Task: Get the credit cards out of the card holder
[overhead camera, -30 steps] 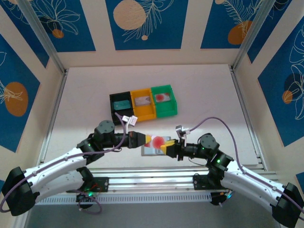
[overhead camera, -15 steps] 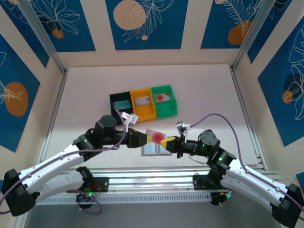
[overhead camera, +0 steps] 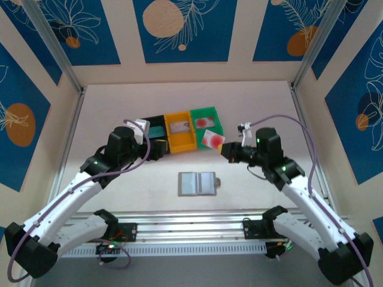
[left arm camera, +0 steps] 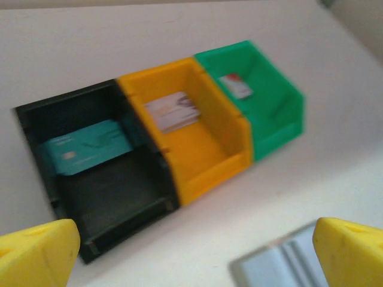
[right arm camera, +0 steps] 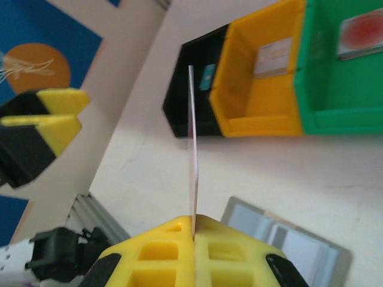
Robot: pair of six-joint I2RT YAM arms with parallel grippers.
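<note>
The right jaws pinch a red-dot credit card by its edge, raised over the tabletop just beside the green bin. The left jaws hang wide apart and empty by the black bin. That bin, the orange bin and the green one each hold a card. The card holder lies open, near-centre. Whether its pockets hide more cards, I cannot tell. Setting down the held card is probably next.

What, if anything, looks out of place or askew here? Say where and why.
Nothing is spilled or damaged. One red-dot credit card hangs above the table, pinched in the right tool near the green bin; the card holder lies open, flat.
</note>
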